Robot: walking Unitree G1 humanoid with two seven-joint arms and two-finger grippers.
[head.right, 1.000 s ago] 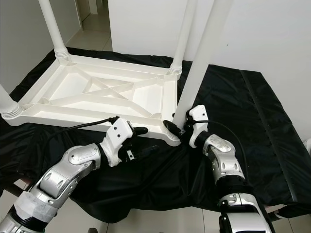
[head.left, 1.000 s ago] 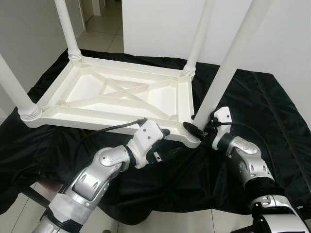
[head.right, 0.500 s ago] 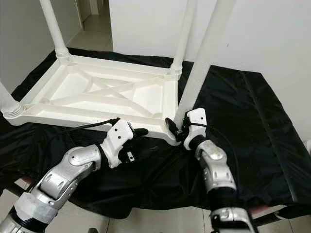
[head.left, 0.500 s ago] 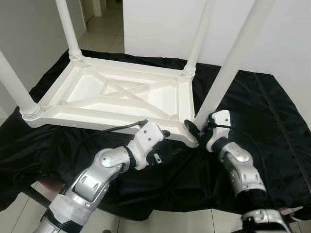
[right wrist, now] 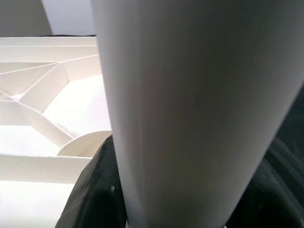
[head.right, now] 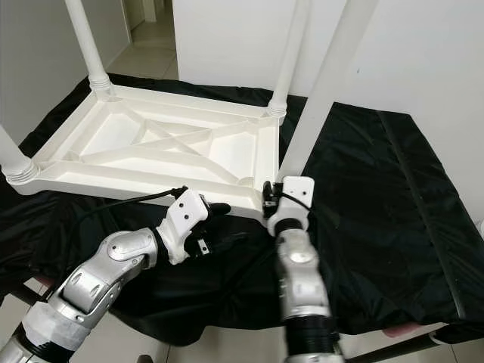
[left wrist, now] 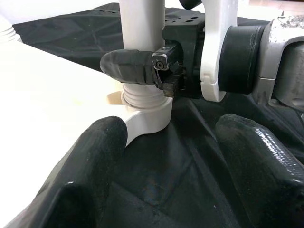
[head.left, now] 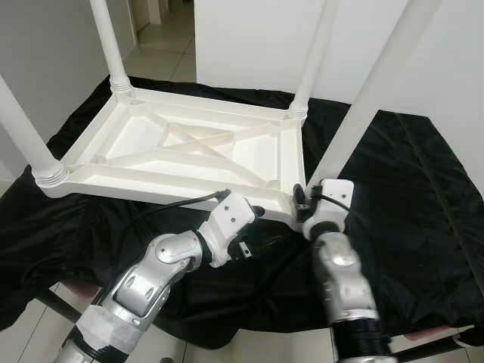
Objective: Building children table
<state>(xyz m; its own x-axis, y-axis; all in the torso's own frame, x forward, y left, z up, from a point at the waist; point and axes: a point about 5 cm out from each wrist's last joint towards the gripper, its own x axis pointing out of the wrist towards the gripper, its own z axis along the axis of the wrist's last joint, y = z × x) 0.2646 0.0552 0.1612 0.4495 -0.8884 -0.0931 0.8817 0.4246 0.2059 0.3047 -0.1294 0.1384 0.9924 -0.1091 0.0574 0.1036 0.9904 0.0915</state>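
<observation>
Upside-down white children table (head.left: 189, 147) is lying on the black cloth (head.left: 408, 197) over the counter, underside ribs facing up. Three legs are already standing in their corner sockets: far-left leg (head.left: 110, 41), far-right leg (head.left: 314, 53), near-left leg (head.left: 23, 132). The fourth leg (head.left: 370, 83) is sitting at the near-right corner, leaning a bit away from the table, so likely not fully seated yet.

Right tool (head.left: 304, 203) is clamping the base of that fourth leg, just above the ribbed collar; the left wrist view is showing one black finger (left wrist: 130, 66) wrapping the leg right over the socket (left wrist: 147, 118). In the right wrist view the leg (right wrist: 190, 109) is sitting between the fingers, close up.

Left tool (head.left: 253, 227) is hanging just beside the same corner, below the table edge, fingers spread and gripping nothing; one fingertip (left wrist: 102, 142) is looking close to the socket rim, contact unclear.

Judgement: task is nearly done. Remaining: straightening and pressing or twisting the last leg home, then flipping the table upright.
</observation>
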